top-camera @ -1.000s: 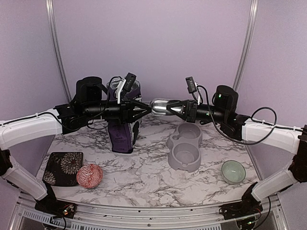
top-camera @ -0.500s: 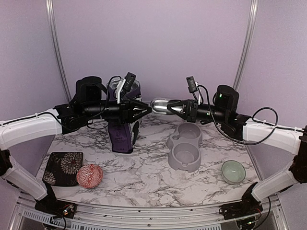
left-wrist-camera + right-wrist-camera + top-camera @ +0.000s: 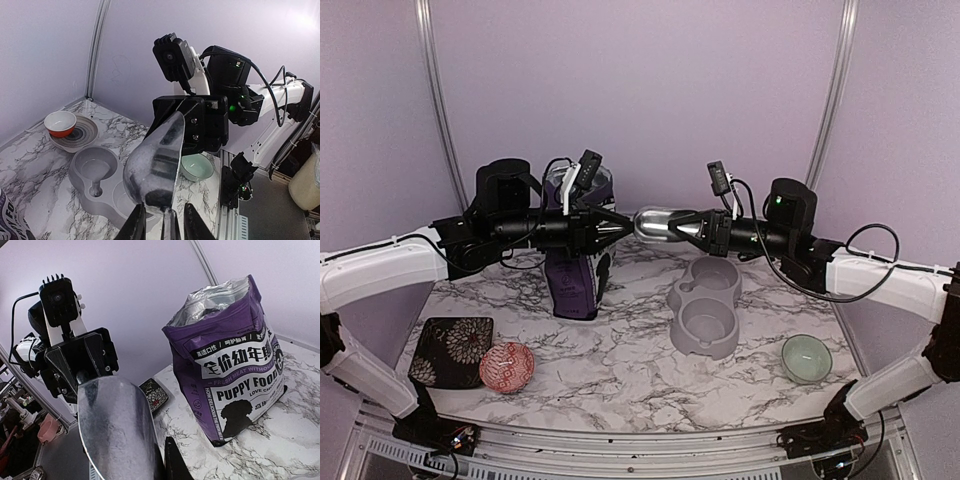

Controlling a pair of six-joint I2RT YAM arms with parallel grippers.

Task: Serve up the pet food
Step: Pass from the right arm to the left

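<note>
Tabletop [image 3: 620, 365] of white, grey-veined marble pattern meets plain lilac walls [image 3: 640, 90].

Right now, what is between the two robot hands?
A silver scoop, in mid-air. The right gripper holds one end; the left gripper is at the other. The top view shows it.

pet food out of sight; inside of the open bag [image 3: 227, 365] hidden.
</note>
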